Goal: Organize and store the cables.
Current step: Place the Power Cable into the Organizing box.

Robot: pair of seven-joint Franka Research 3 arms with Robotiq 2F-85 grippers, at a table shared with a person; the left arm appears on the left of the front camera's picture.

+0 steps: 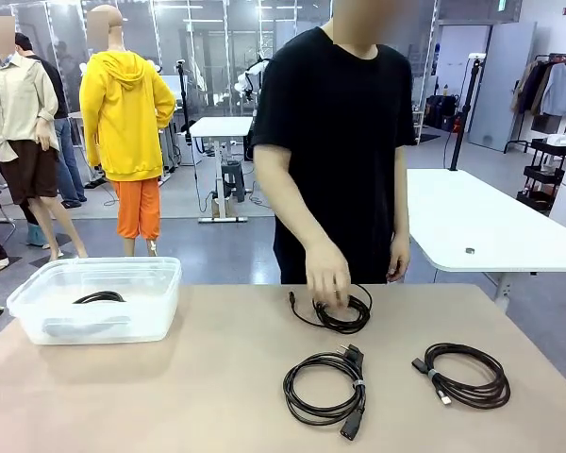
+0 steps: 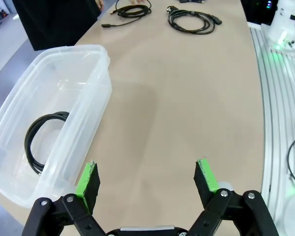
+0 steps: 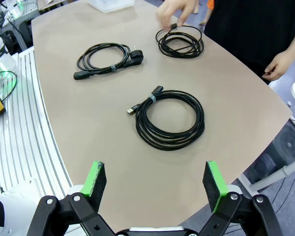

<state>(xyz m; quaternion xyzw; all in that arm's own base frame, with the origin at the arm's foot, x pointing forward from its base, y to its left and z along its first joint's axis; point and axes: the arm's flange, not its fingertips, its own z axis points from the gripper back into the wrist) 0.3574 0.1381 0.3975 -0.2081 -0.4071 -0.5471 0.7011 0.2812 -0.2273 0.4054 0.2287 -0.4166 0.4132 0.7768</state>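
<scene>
One cable (image 1: pixel 99 297) lies coiled inside the clear bin (image 1: pixel 156 316) at the bench's (image 1: pixel 217 377) left end. The left gripper (image 2: pixel 147 179) hangs just beside that bin, jaws spread wide and empty. Toward the middle, a person's hand (image 1: pixel 328 278) touches a second cable (image 1: pixel 344 316); a third cable (image 1: pixel 325 387) (bulky plugs) lies nearer the robot. A fourth cable (image 1: pixel 467 375) lies farther right, the right gripper (image 3: pixel 150 179) poised near it, likewise agape, holding nothing
</scene>
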